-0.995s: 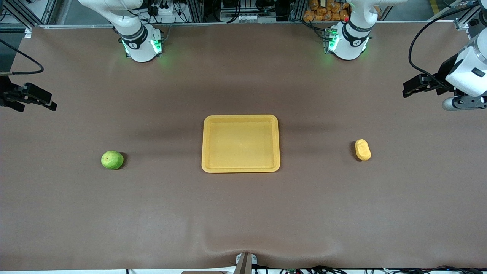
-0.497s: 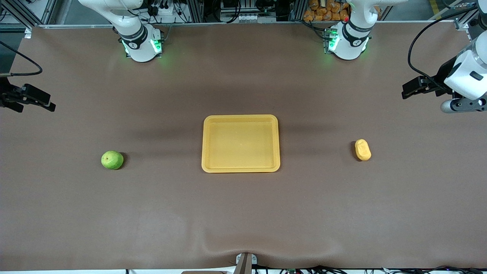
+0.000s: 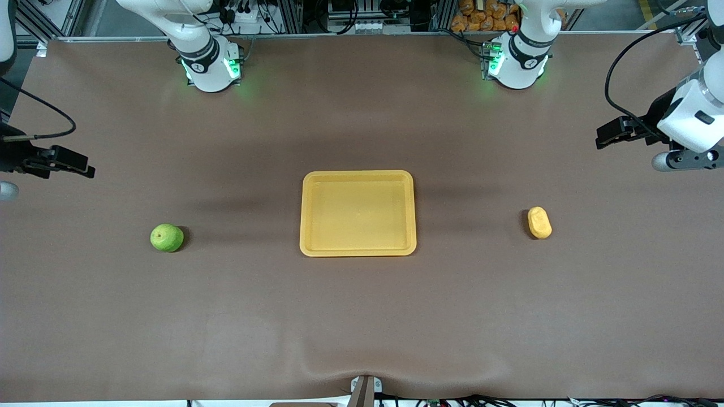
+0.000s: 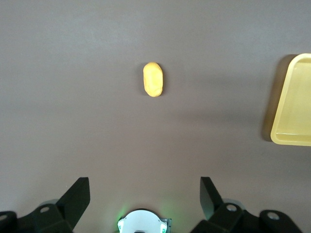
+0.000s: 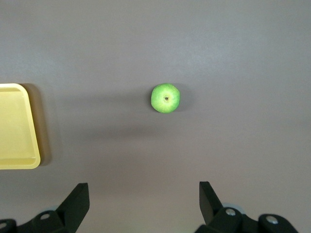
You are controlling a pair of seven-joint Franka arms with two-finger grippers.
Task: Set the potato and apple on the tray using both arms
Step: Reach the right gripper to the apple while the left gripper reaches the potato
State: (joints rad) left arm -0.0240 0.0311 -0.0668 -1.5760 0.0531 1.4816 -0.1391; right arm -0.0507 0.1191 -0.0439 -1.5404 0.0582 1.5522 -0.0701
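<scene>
No readable text, label, brand, number or sign anywhere in the three views.

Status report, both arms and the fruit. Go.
Left gripper open, over the table's left-arm end; right gripper open at right-arm end. Potato, apple on table; tray empty. Nothing blocking.
</scene>
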